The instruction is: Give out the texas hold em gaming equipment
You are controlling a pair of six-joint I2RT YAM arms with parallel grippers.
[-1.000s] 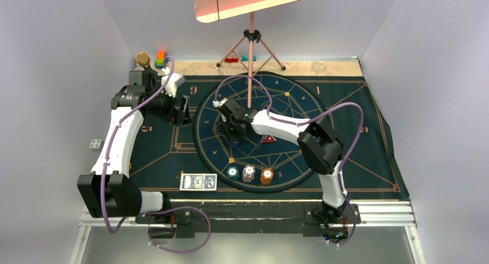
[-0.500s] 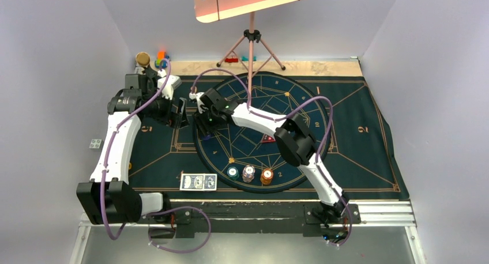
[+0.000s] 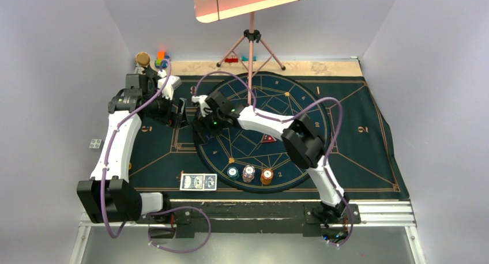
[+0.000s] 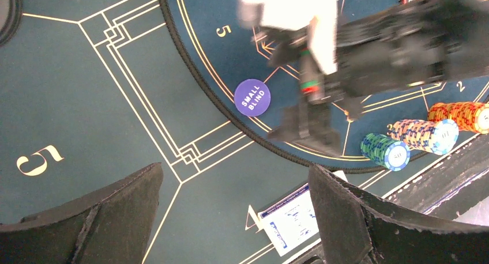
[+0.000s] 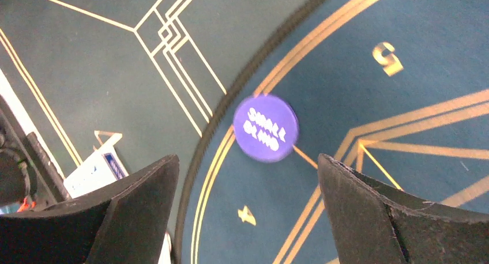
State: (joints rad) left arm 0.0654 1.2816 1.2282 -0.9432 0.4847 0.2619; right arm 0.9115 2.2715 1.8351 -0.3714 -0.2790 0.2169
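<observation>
- My right gripper [image 5: 245,172] is spread wide with nothing between its fingers. The purple "SMALL BLIND" disc [image 5: 266,127] lies flat on the mat below, apart from both fingers.
- The disc sits just inside the corded rim of the round blue mat [image 5: 403,33], near a gold "5". Its lettering is smeared in the right wrist view and sharp in the left wrist view [image 4: 252,97].
- From above, my right gripper [image 3: 204,125] covers that spot, so I cannot make out the disc there.
- My left gripper [image 4: 235,169] is spread too and holds nothing. It hangs over the green cloth [image 4: 86,102] just beside the round mat.
- The playing cards [image 3: 198,182] lie at the cloth's near edge. In each wrist view only a corner shows [image 4: 291,218], the rest behind a finger.
- The teal chip stack [image 4: 385,150], white chip stack [image 4: 424,135] and orange chip stack [image 4: 461,115] stand in a row at the round mat's near rim. The frame edge cuts off the orange one.
- The red-black triangular marker [image 3: 267,139] lies just beside my right arm [image 3: 271,123], too small to read.
</observation>
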